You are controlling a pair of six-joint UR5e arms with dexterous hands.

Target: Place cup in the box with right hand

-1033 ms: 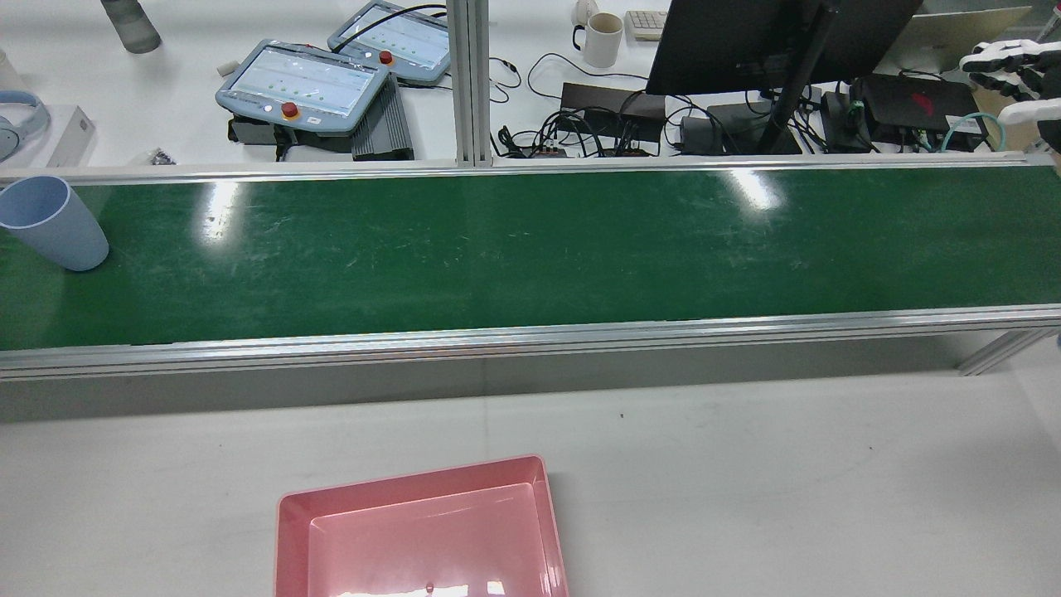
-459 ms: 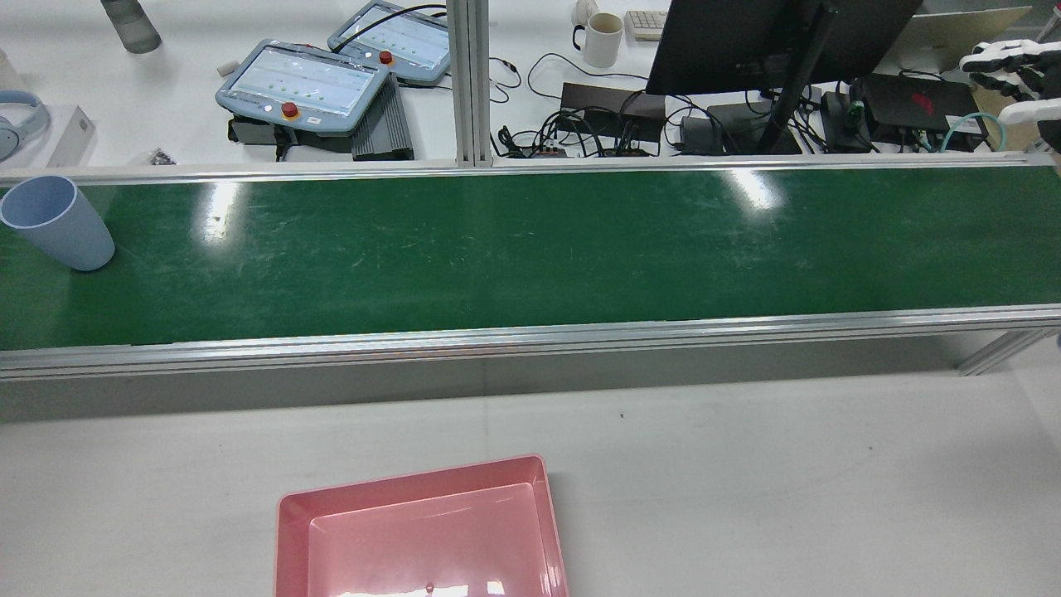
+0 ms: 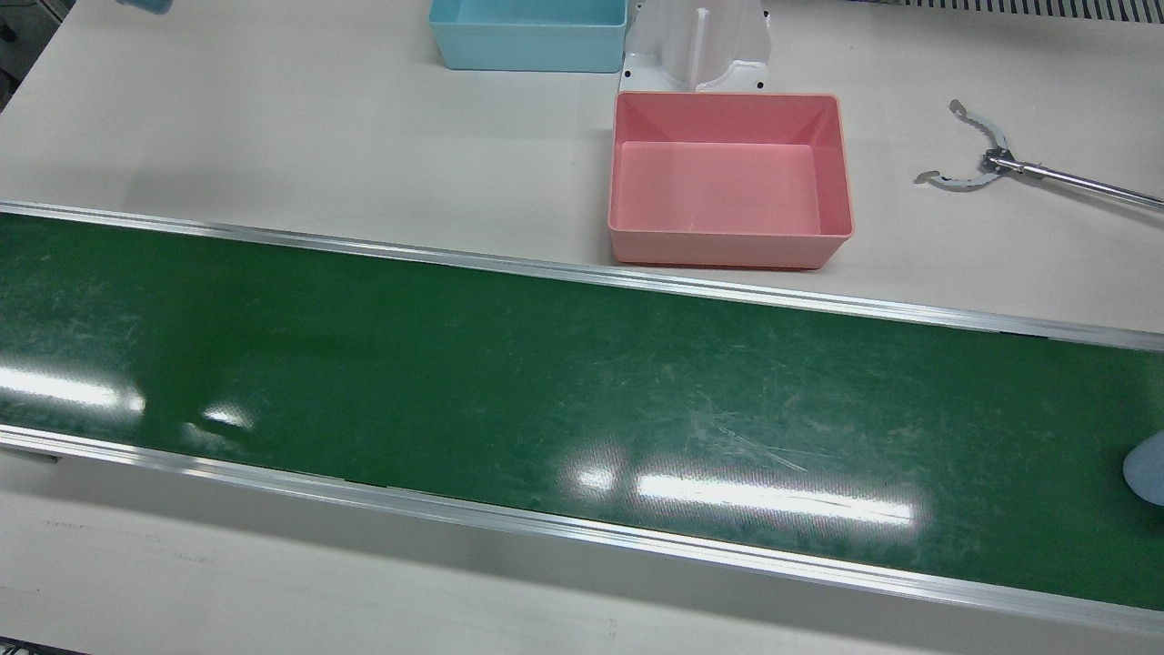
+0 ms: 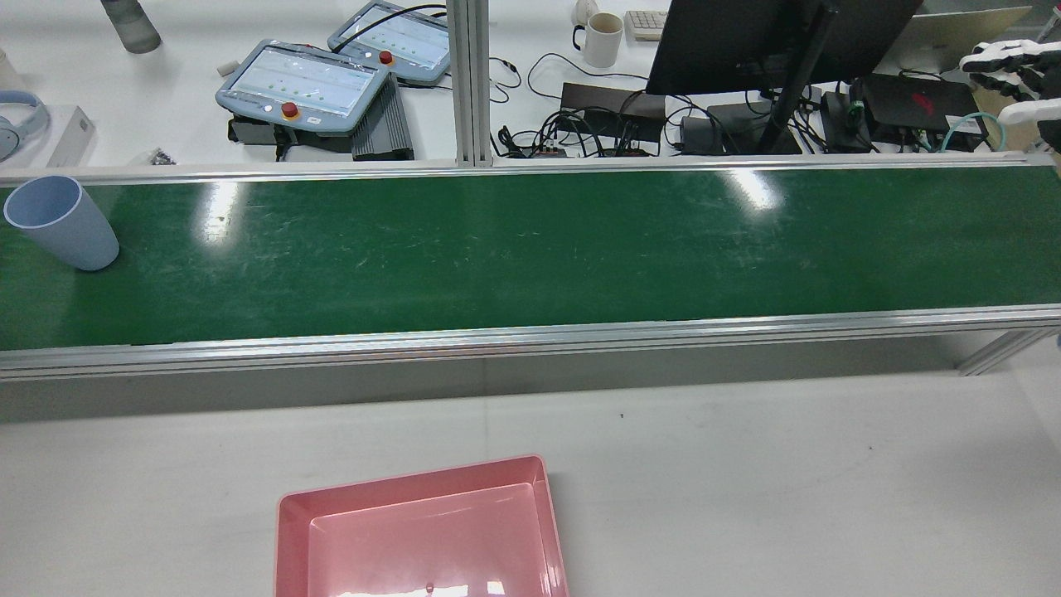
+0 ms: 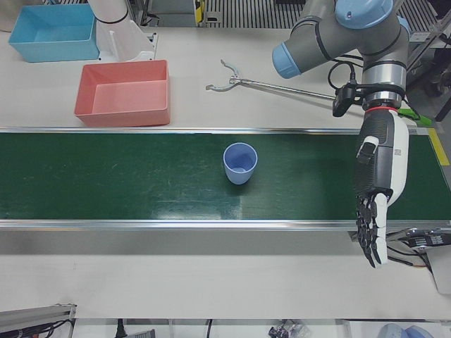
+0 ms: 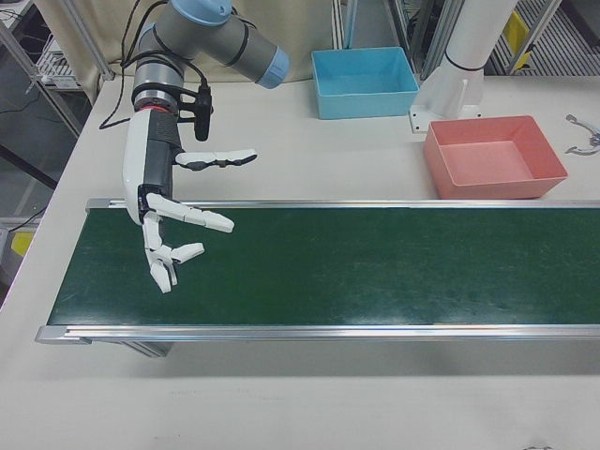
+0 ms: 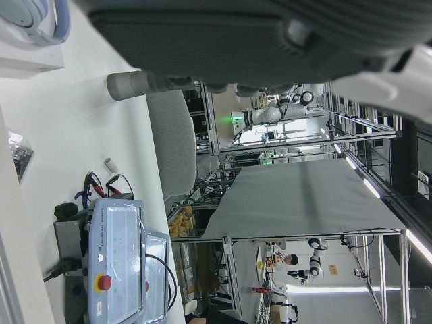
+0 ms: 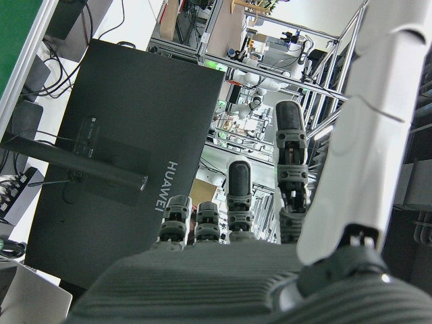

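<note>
Separation along the green conveyor belt is the relation that governs my next move: the light blue cup stands upright, mouth up, at the belt's far left end in the rear view, while my right hand hangs over the belt's opposite end, so the cup lies well apart from it, nearly the whole belt length away toward the robot's left. The cup's long axis is vertical, and I judge a sideways wrap around its wall to be the fitting grasp once it is within reach. The left hand is the nearer of the two, hanging at the cup's end of the belt with fingers pointing down and held straight, holding nothing; the task nevertheless assigns the pick to the right hand. The right hand is empty, fingers straight and roughly parallel and thumb out to the side. The pink box sits on the white table, on the robot's side of the belt, roughly opposite the belt's middle and somewhat toward the cup's end. Against the earlier rear views, the cup has shifted slightly along the belt toward the right hand; I judge the belt is carrying it, so I would wait for it. The right hand has not visibly moved.
</note>
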